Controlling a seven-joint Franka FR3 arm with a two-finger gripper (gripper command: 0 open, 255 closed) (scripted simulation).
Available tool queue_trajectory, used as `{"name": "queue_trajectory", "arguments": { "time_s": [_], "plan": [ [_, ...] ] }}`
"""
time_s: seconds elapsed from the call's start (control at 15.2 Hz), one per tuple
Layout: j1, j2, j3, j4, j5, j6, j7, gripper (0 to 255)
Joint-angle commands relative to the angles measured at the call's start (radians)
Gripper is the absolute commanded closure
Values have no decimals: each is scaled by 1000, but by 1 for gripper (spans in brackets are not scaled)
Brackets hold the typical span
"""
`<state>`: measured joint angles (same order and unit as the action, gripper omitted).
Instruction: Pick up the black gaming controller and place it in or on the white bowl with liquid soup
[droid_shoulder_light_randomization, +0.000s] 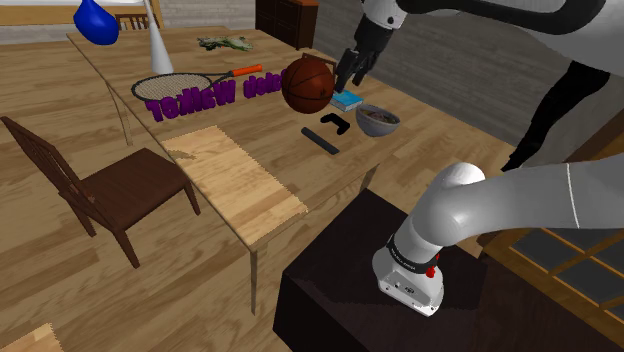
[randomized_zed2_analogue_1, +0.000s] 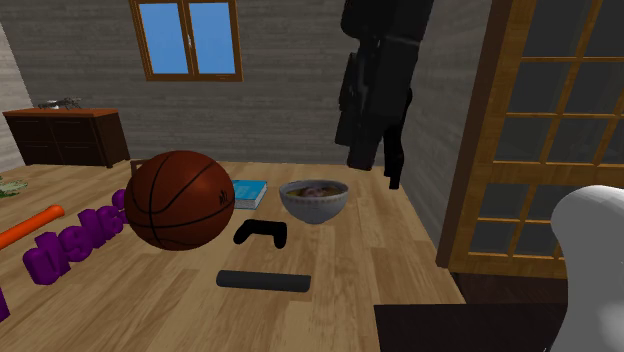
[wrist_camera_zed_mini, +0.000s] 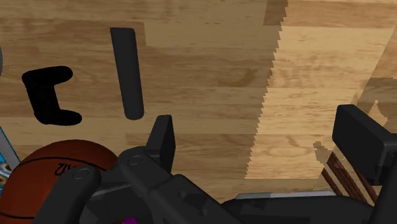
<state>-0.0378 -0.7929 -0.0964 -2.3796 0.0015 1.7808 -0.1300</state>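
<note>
While gripper (randomized_zed2_analogue_1: 378, 160) hangs above table end near bowl, fingers spread wide, clasping nothing, black controller (randomized_zed2_analogue_1: 261, 233) lies flat on wood. Second exterior view, left to right: purple letters (randomized_zed2_analogue_1: 75, 240); basketball (randomized_zed2_analogue_1: 181, 200), blue book (randomized_zed2_analogue_1: 250, 192) behind it; controller just beside ball; long black bar (randomized_zed2_analogue_1: 264, 280) nearer camera, apart; greyish bowl (randomized_zed2_analogue_1: 314, 200), brown contents, near controller, bare planks between. Open tabletop (randomized_zed2_analogue_1: 400, 250) right of bowl up to edge. Grey wall, window (randomized_zed2_analogue_1: 188, 38), glazed door (randomized_zed2_analogue_1: 540, 150) far right.
</note>
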Motion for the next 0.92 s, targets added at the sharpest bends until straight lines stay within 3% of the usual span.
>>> {"name": "queue_trajectory", "arguments": {
  "time_s": [0.0, 0.46, 0.86],
  "plan": [
    [-9, 33, -41, -18, -13, 53, -39, 0],
    [-32, 172, -184, -43, -35, 219, -179, 0],
    [-27, 339, -315, -14, -7, 351, -316, 0]
  ]
}}
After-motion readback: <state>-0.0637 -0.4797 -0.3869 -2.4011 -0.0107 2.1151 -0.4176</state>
